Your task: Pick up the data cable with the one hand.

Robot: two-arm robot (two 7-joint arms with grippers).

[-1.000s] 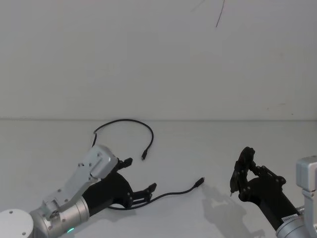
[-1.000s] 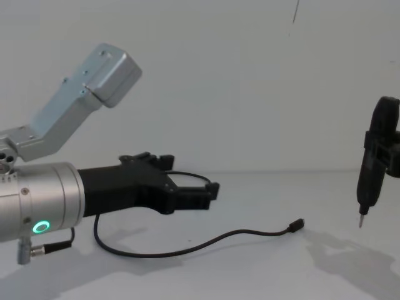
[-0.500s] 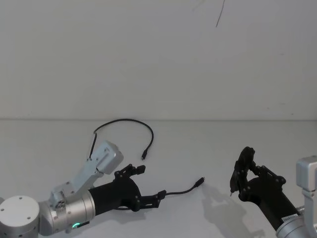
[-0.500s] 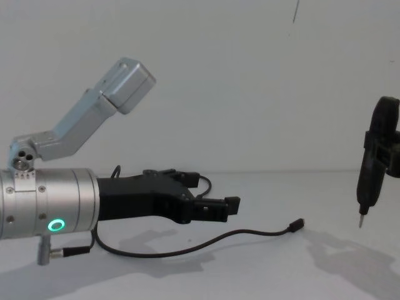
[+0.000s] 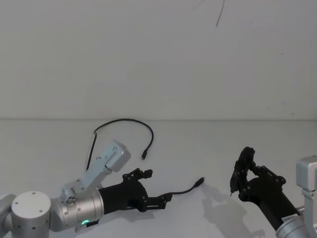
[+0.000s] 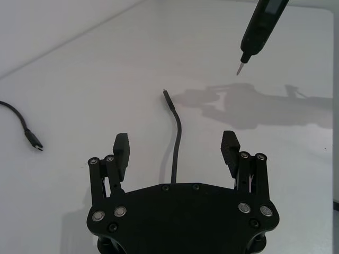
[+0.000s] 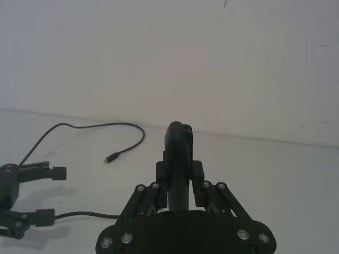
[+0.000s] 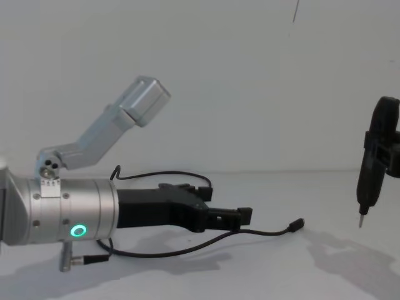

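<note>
White bench [image 5: 223, 144], pre-grasp step: open, empty left end effector [image 6: 175, 141] straddled data cable [image 5: 185, 189]; next, close. Right end effector [image 7: 179, 169], parked, clamped slim tool [image 8: 375, 156].

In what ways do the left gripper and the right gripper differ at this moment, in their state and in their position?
The left gripper is open, its fingers spread to either side of the data cable; the right gripper is shut on a slim black pointed tool. The left gripper reaches low along the table; the right gripper holds its tool upright, tip clear above the table. Both are black and two-fingered.
</note>
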